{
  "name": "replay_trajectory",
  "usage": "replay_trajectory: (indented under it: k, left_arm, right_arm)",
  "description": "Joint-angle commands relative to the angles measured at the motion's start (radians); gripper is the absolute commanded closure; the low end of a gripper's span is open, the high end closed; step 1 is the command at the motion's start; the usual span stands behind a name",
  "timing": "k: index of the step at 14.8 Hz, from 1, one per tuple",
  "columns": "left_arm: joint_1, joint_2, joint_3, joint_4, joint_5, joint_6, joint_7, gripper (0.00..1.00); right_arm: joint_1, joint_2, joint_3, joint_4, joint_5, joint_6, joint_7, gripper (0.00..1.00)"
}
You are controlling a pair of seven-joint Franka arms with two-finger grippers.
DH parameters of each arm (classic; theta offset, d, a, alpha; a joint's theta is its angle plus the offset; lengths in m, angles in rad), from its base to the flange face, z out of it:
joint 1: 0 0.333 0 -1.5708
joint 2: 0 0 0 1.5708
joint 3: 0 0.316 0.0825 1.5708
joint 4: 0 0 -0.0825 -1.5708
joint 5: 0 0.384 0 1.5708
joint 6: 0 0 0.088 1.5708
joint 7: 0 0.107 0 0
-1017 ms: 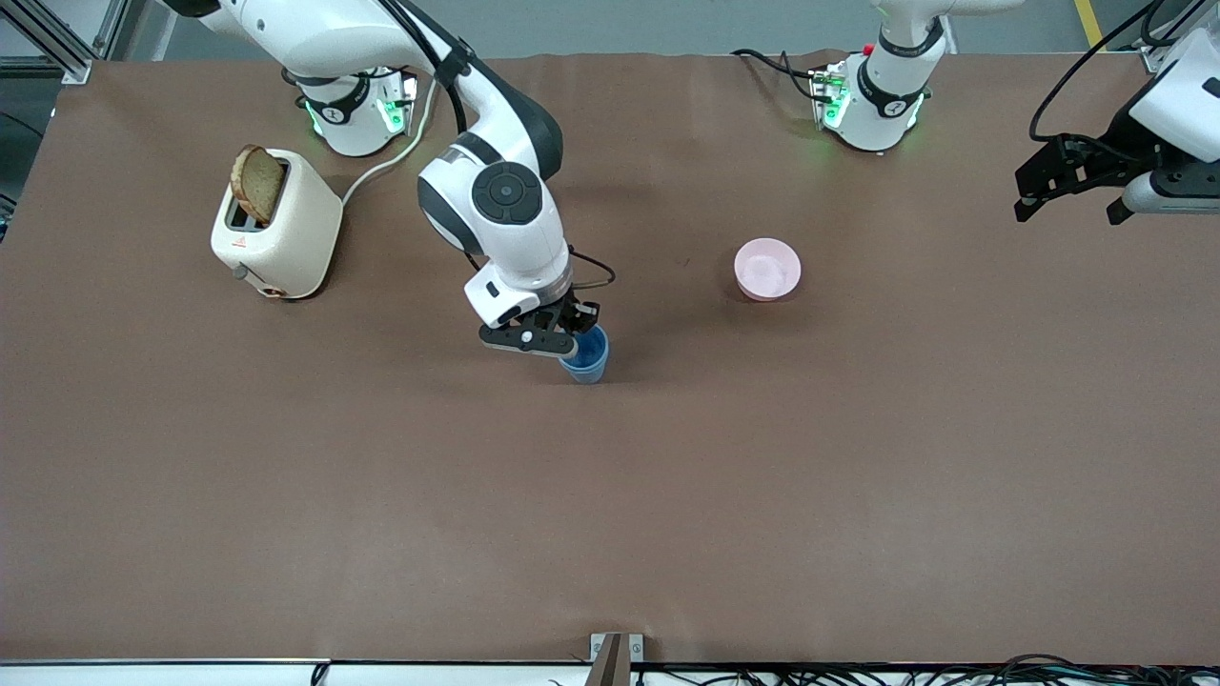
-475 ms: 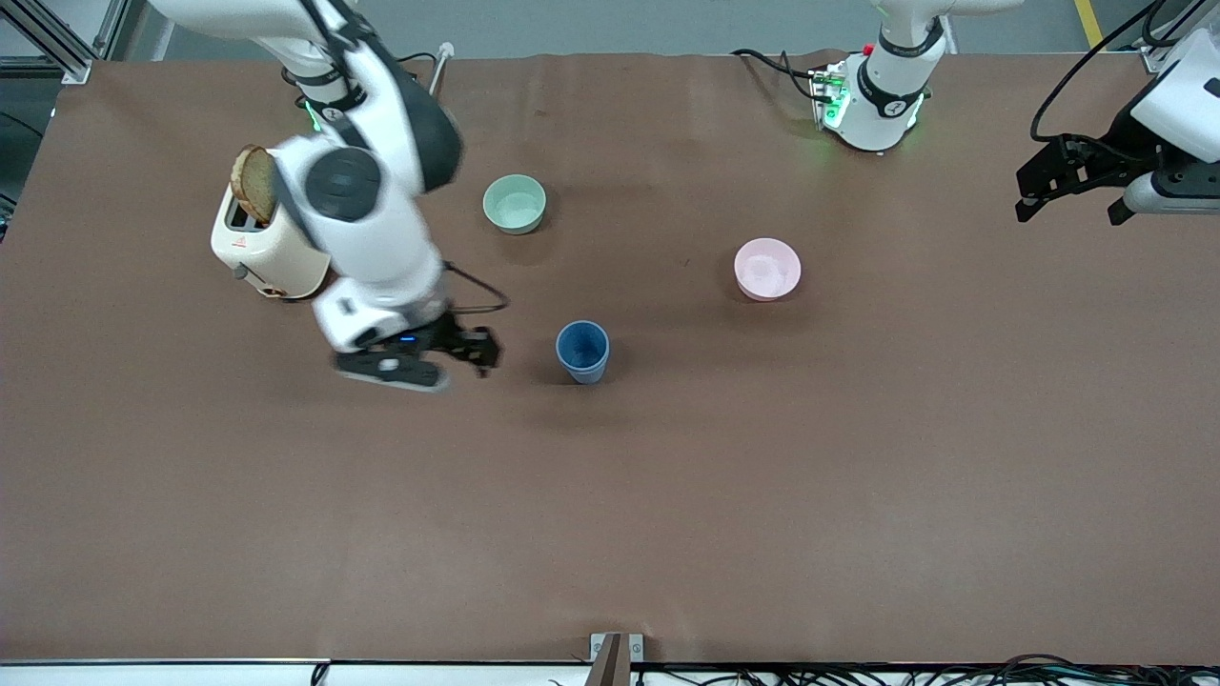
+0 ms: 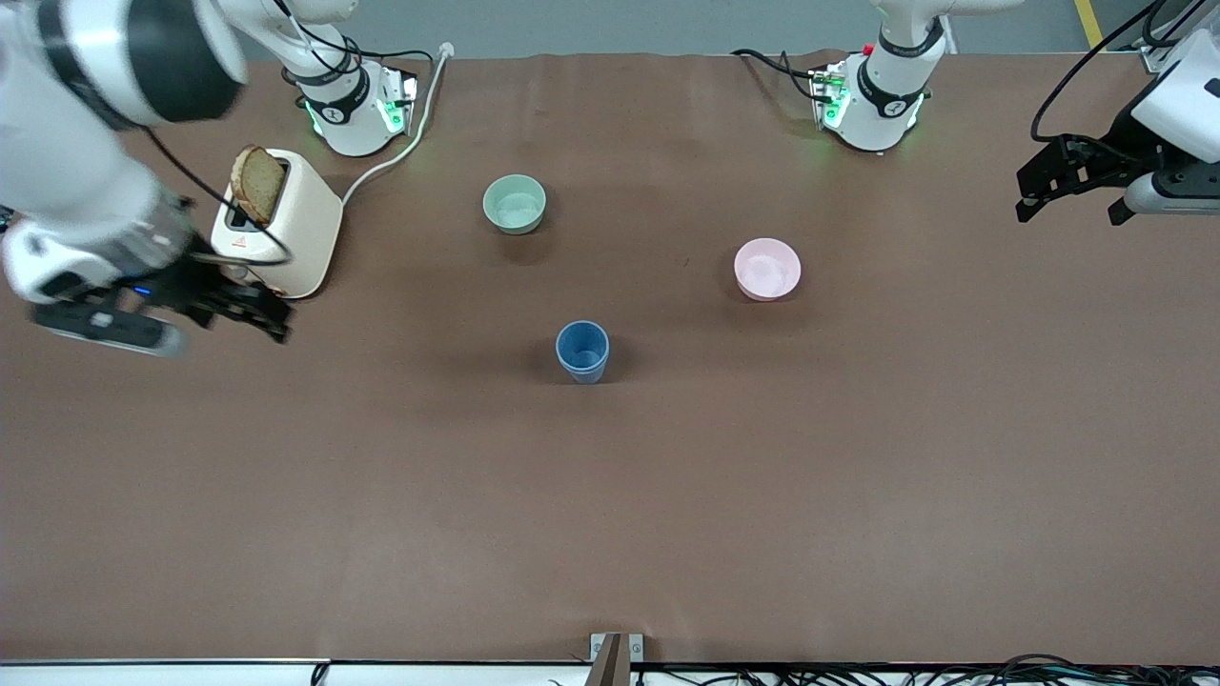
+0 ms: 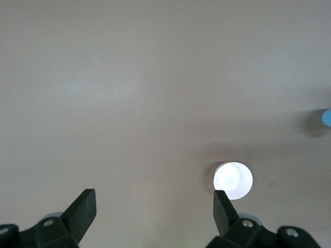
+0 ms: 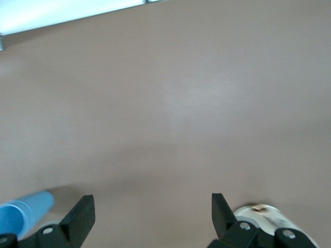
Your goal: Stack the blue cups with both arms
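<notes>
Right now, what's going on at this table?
Nothing is being held. The blue cups stand nested mid-table, nearer the camera than the green bowl and pink bowl. The right gripper, open and empty, is over the table beside the toaster. The left gripper waits open at its end of the table. Stacking looks done.

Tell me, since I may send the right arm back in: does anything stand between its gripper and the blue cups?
Nothing visible does. The right gripper, open, hangs beside the toaster; bare table runs from there to the stacked blue cups.
</notes>
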State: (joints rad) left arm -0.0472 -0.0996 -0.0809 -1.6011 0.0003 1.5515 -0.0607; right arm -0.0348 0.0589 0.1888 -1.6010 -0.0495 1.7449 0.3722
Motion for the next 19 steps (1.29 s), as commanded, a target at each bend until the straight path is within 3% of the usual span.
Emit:
replay_trajectory:
  k: [1, 6, 9, 19]
  left_arm:
    - [0.001, -0.017, 0.006, -0.011, -0.019, 0.007, 0.021, 0.0]
    - [0.003, -0.019, 0.007, -0.011, -0.019, 0.005, 0.022, 0.0]
    - [0.003, -0.015, 0.009, -0.013, -0.019, 0.005, 0.021, 0.0]
    - [0.003, -0.006, 0.013, 0.018, -0.01, 0.001, 0.018, 0.0]
  right_arm:
    - [0.003, -0.1, -0.103, -0.037, 0.045, -0.088, -0.129, 0.01]
    - [0.006, -0.146, -0.242, 0.019, 0.048, -0.254, -0.358, 0.0]
    - [-0.004, -0.113, -0.249, 0.088, 0.043, -0.26, -0.397, 0.0]
    - [0.001, -0.111, -0.241, 0.105, 0.048, -0.321, -0.429, 0.0]
